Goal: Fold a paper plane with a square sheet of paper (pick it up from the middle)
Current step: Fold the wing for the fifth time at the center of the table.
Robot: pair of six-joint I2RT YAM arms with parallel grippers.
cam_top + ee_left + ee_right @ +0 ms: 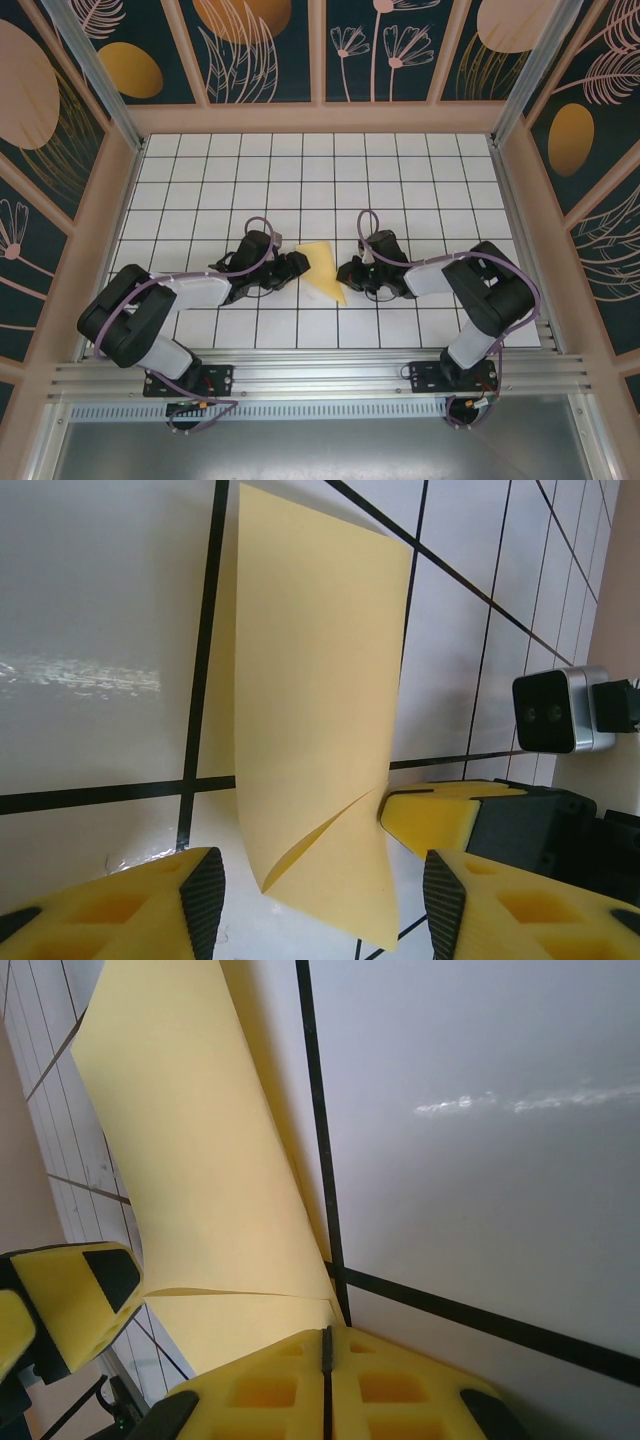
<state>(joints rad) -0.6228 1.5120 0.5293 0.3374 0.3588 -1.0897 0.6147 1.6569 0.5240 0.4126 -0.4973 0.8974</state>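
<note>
- Low over the bench [250, 170], left arm [190, 292] reached toward 3 o'clock, jaws spread around the square sheet of paper [322, 265].
- Right arm [450, 272] reached toward 9 o'clock, jaws pinching the sheet's edge.

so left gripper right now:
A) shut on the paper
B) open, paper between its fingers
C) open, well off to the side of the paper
B: in the left wrist view the left gripper has its fingers wide apart, with the near end of the paper lying in the gap.
</note>
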